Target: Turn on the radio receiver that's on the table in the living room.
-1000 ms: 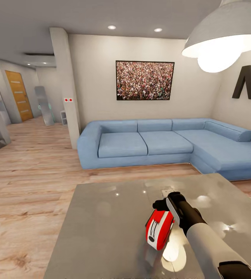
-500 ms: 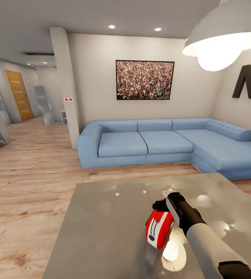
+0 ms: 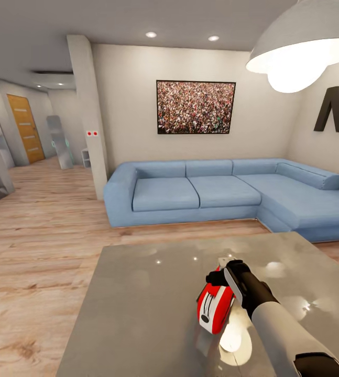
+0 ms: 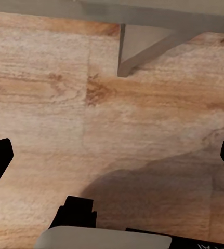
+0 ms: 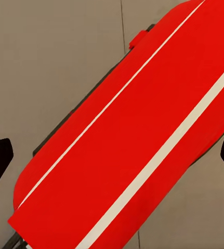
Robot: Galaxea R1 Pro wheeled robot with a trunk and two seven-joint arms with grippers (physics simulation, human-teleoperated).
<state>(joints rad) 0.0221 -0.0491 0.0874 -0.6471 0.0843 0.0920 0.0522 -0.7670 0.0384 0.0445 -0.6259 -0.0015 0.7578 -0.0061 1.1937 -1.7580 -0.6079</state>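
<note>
Radio receiver (image 3: 215, 309) stands on the table (image 3: 138, 314), right hand (image 3: 222, 276) spread wide just above it.

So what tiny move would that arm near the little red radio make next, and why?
Probably a slight press down onto the thin bright-red radio with white trim. The right gripper hangs right at its top edge on the glossy grey table, fingers spread wide in the wrist view, so contact seems near.

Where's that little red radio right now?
In the head view, the small red radio with white trim stands on the glossy grey table, right of centre, directly under the right hand.
</note>
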